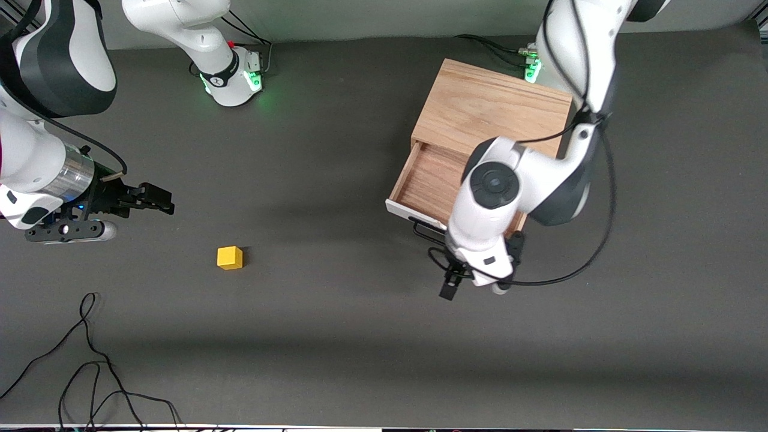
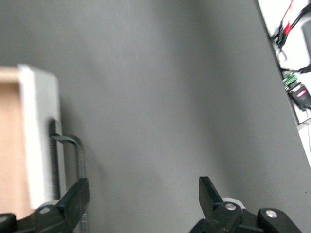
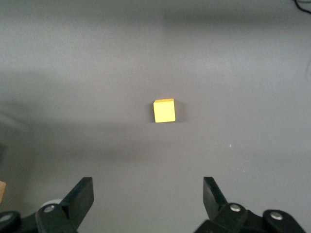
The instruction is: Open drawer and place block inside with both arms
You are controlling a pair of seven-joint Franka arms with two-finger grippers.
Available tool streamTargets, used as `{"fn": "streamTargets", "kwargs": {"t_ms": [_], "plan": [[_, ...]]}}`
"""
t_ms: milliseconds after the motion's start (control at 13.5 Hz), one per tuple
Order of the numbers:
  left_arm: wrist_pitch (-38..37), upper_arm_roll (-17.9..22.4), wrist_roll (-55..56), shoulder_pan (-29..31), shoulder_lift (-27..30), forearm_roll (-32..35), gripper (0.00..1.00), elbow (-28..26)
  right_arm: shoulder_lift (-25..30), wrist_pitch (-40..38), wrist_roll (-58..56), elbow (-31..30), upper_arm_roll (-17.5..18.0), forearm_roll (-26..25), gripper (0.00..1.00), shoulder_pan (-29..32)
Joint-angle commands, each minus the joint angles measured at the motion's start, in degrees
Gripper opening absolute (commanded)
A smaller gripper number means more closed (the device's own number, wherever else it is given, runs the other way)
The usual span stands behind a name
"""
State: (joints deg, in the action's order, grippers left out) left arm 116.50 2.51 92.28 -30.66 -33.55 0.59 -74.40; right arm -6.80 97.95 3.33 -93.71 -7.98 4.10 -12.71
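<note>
- Loose black cables (image 1: 90,366) lie nearest the front camera, at the right arm's end of the table (image 1: 360,336), well apart from everything the task needs.
- Left gripper (image 1: 454,277) hangs with its fingers spread wide just in front of the drawer (image 1: 429,180), off the black wire handle (image 2: 73,160), holding nothing.
- That drawer stands pulled out of the oak box (image 1: 492,108), its wooden floor bare.
- Right gripper (image 1: 150,198), fingers also wide and empty, hovers toward its own end of the table, near the block (image 1: 230,257) but not over it.
- Sitting alone on the mat, the block is nearer the front camera than the drawer and well apart from it.
- Judgement: the pick comes next. Centre the right gripper over the block, square the fingers to two flat faces, descend straight, and close only once both fingers flank it; the left arm should pull clear of the drawer mouth.
</note>
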Motion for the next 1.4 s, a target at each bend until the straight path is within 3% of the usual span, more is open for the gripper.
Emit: {"fn": "streamTargets", "kwargs": {"t_ms": [0,296,517,961,1330], "plan": [[-10.91,0.13,-12.43,4.71,8.57,-1.37,1.0,-0.57,-0.75,0.39,0.28,1.25,-0.28,0.73,1.0,-0.29],[-26.55,0.21,-36.32,10.96,15.96,-3.4,1.0,-1.35,-0.75,1.01,0.45,1.25,0.16,0.29,1.0,-0.65],[-30.18,0.21,-49.52,16.06,22.54,-3.49,1.0,-6.61,-0.49,1.27,0.28,1.43,0.25,0.29,1.0,-0.56],[-30.46,0.48,-72.04,22.4,29.06,-2.61,1.0,-15.93,-2.07,5.92,0.98,1.43,0.25,0.64,1.0,-0.47],[-22.73,0.56,-82.3,22.75,33.73,-0.42,1.0,-24.2,-4.7,8.83,0.28,1.43,0.25,0.47,1.0,-0.38]]}}
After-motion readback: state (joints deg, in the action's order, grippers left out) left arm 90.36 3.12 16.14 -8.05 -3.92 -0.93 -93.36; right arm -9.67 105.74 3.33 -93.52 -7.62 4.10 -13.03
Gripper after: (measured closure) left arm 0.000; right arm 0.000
